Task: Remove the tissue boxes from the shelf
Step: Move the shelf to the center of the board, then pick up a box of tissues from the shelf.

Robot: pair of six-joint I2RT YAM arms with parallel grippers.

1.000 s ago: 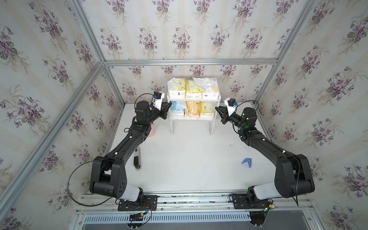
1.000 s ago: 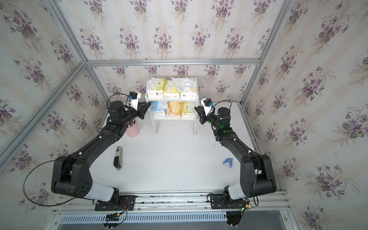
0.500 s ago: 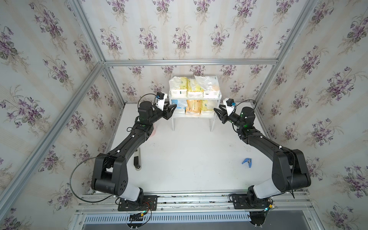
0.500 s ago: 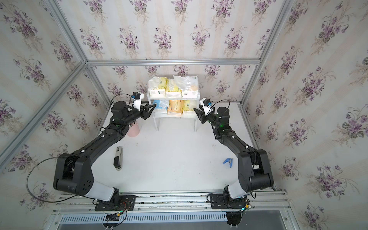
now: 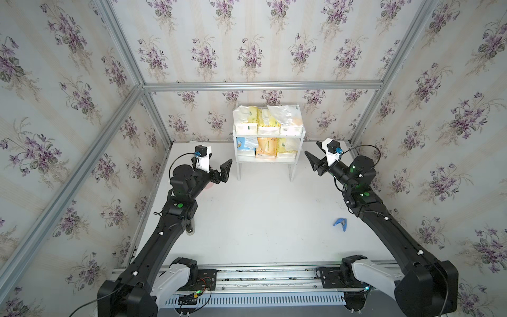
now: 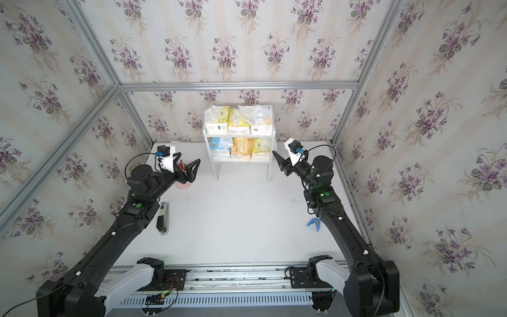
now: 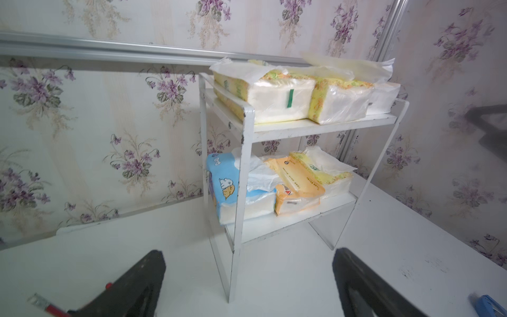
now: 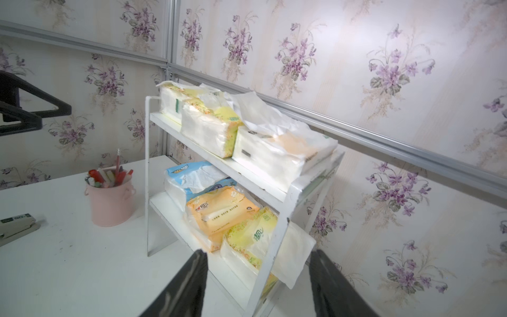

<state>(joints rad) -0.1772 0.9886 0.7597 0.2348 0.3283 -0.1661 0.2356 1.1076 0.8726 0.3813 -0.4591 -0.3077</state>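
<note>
I counted six tissue boxes (image 5: 267,129) on one shelf (image 5: 268,135) at twelve o'clock: three pale yellow packs (image 5: 267,120), one orange pack (image 5: 265,148), one blue-and-white pack (image 5: 244,146) and one mostly white pack (image 5: 290,120). I also counted one pink pen cup (image 8: 111,201) at ten o'clock, one stapler (image 6: 162,216) at eight o'clock and one blue clip (image 5: 340,222) at four o'clock.

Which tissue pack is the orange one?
The soft orange plastic tissue pack on the white shelf, lower board, middle, between the blue-and-white pack and a pale yellow pack. No other is orange.
</note>
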